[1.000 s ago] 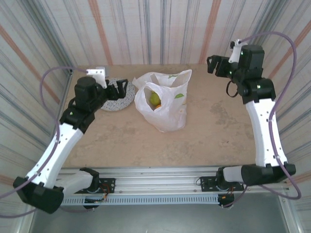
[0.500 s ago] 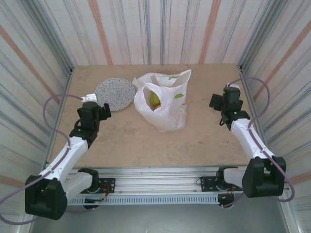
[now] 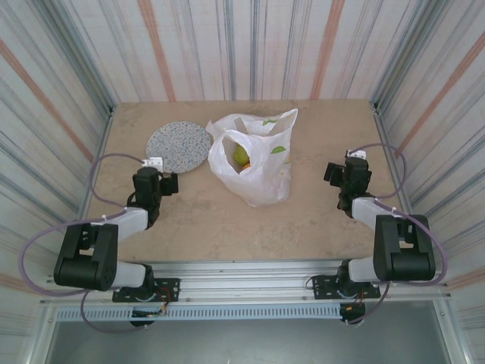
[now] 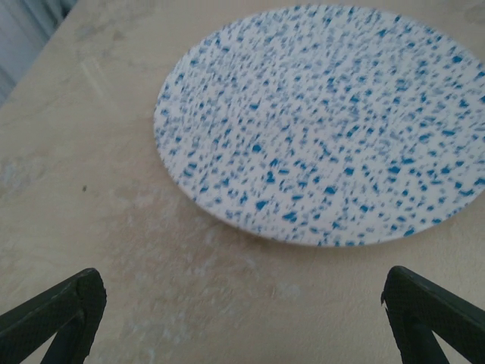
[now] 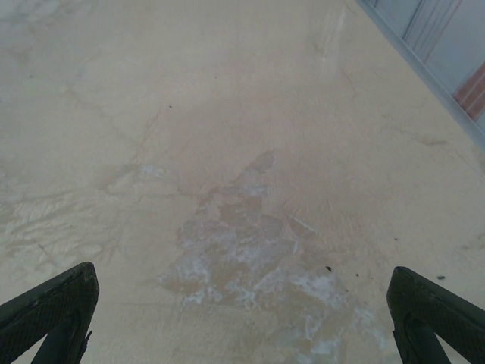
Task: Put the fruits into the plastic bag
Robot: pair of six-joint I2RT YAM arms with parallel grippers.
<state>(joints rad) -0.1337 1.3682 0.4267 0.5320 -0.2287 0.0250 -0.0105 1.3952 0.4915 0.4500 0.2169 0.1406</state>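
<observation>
Beige table point(image 3: 204, 220) lies bare along its near edge and right side. Centre-far sits the plastic bag point(image 3: 261, 178), green fruit point(image 3: 241, 155) inside, beside the plate point(image 4: 326, 121). Jaws of left gripper point(image 4: 241, 303) and right gripper point(image 5: 241, 303) spread wide, empty.

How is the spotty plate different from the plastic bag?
The plate is flat, round and speckled; the bag is crinkly, puffed up and white with yellow-green prints. The plate is bare; the bag has a green fruit showing inside. Both sit on the table, side by side.
</observation>
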